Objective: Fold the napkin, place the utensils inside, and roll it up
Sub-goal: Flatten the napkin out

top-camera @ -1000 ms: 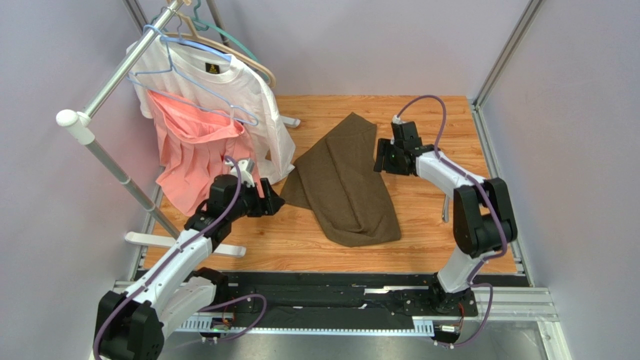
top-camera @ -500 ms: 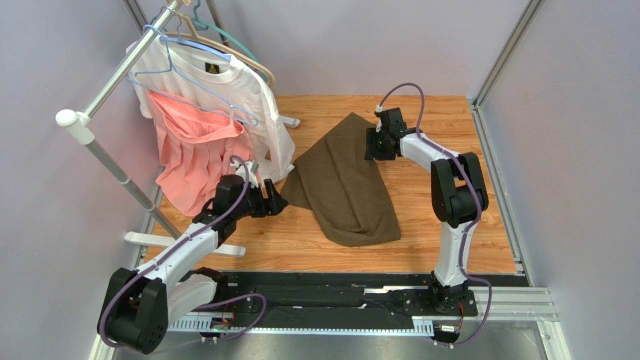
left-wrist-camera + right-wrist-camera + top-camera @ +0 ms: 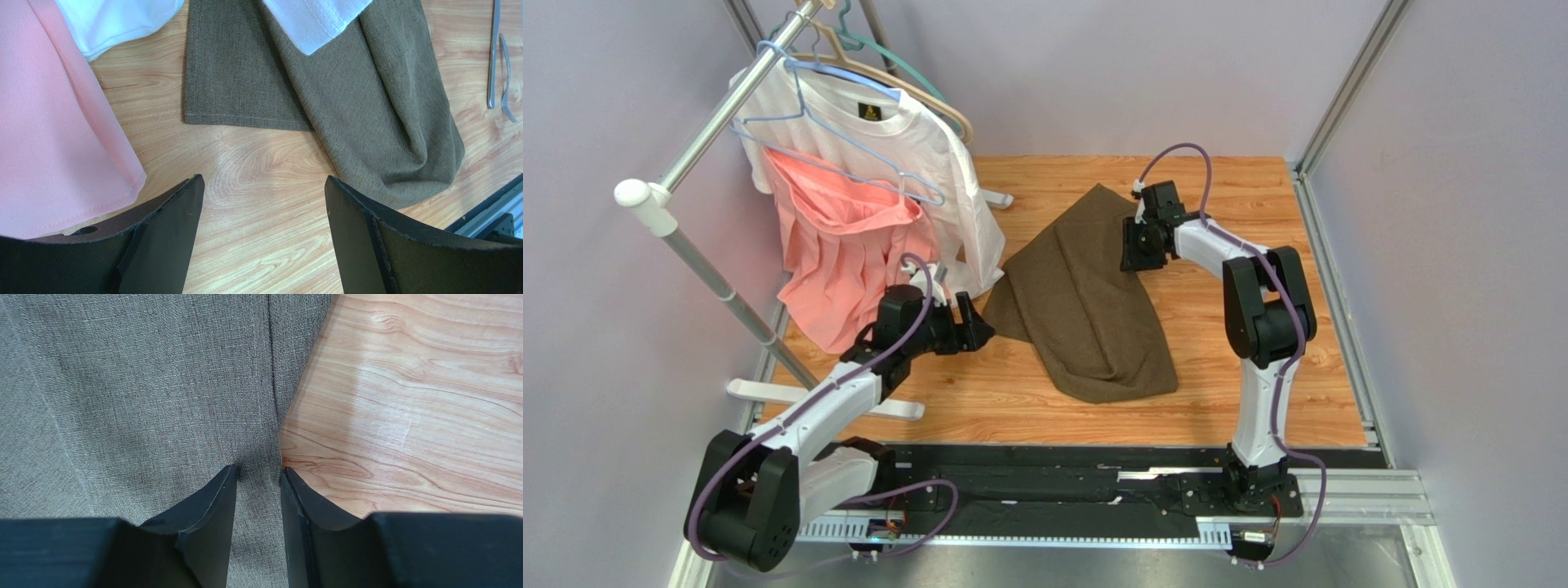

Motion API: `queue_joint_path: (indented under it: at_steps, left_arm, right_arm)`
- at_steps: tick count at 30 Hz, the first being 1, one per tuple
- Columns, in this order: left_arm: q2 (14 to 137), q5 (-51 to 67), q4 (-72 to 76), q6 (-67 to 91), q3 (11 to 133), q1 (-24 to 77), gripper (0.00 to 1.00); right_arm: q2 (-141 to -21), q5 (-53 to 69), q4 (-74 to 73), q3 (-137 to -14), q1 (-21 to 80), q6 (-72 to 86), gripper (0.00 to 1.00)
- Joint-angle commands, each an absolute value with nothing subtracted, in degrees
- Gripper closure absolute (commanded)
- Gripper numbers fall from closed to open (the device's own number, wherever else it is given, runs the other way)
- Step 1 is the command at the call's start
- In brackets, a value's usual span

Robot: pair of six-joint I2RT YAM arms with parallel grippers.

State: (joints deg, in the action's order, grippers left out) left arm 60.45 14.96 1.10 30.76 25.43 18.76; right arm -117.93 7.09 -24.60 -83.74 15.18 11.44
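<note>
The dark olive-brown napkin (image 3: 1087,294) lies crumpled and partly doubled on the wooden table (image 3: 1210,368). My right gripper (image 3: 1128,251) is down on its far right edge. In the right wrist view the right gripper (image 3: 259,470) straddles a ridge of the napkin (image 3: 135,386), jaws narrowed but with a gap still showing. My left gripper (image 3: 979,331) hovers by the napkin's left corner; the left gripper (image 3: 264,179) is wide open over bare wood, short of the napkin (image 3: 380,110). The utensils, a knife (image 3: 493,55) and a fork (image 3: 506,79), lie side by side beyond the cloth.
A clothes rack (image 3: 707,135) stands at the left with a white T-shirt (image 3: 891,147) and a pink garment (image 3: 836,245) hanging close to my left arm. The shirt's hem (image 3: 319,24) overlaps the napkin. Walls enclose the table; a black rail (image 3: 1075,472) runs along the front.
My right arm swung left and away from me onto the napkin's far right edge, and its jaws narrowed around the cloth. The left gripper edged slightly toward the napkin, still open.
</note>
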Motion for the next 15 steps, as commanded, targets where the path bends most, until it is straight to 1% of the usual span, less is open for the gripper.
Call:
queue_joint_path:
  at_steps: [1, 3, 5, 8, 9, 10, 15]
  left_arm:
    - [60.4, 15.5, 3.3, 30.5, 25.8, 18.9, 0.18]
    - [60.2, 15.3, 3.2, 30.3, 25.8, 18.9, 0.19]
    - [59.9, 15.3, 2.9, 30.2, 25.9, 18.9, 0.18]
    - [59.6, 15.1, 2.5, 30.2, 25.8, 18.9, 0.18]
    - [59.5, 15.0, 2.5, 30.2, 25.8, 18.9, 0.18]
    - [59.5, 15.1, 2.4, 30.2, 25.8, 18.9, 0.18]
    - [59.8, 14.9, 1.4, 29.8, 26.1, 18.9, 0.18]
  right_arm:
    - [-118.6, 8.0, -24.8, -84.9, 14.5, 10.5, 0.66]
    - [-118.7, 7.8, -25.0, -84.7, 14.3, 10.4, 0.70]
    - [-118.7, 7.6, -25.0, -84.7, 14.0, 10.3, 0.71]
    - [-118.6, 7.1, -25.1, -84.4, 13.4, 9.9, 0.82]
    - [-118.7, 7.6, -25.3, -84.4, 13.4, 9.8, 0.97]
    - [-118.7, 8.1, -25.5, -84.5, 13.1, 9.8, 1.00]
    - [-117.0, 6.4, -26.6, -83.9, 12.9, 9.3, 1.00]
